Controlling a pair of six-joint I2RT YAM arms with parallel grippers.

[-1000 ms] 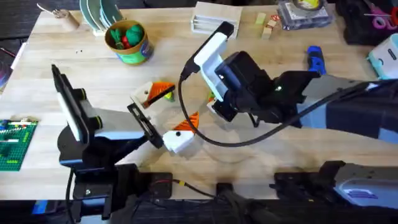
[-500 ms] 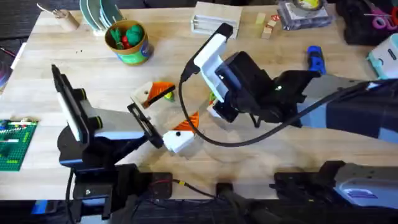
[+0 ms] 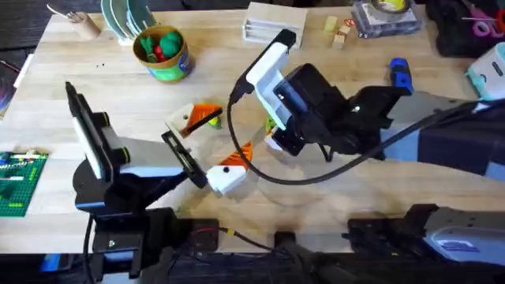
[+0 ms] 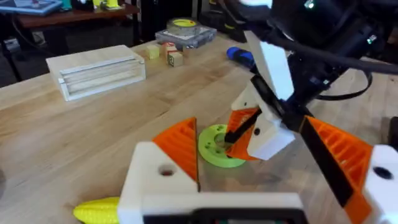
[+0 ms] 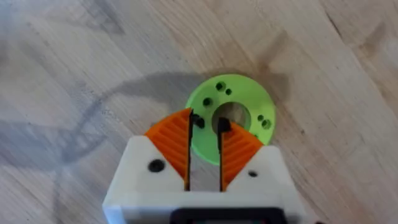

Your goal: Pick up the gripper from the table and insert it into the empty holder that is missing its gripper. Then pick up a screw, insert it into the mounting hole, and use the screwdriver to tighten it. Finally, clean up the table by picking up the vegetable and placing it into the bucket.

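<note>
Here right claw (image 5: 204, 140) narrowly parted over lime-green disc (image 5: 231, 118); vegetable (image 4: 96, 210) beside wide left claw (image 4: 267, 155).

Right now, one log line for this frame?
right tool: narrow gap, over green disc | left tool: open, low over table | corn: on table
</note>
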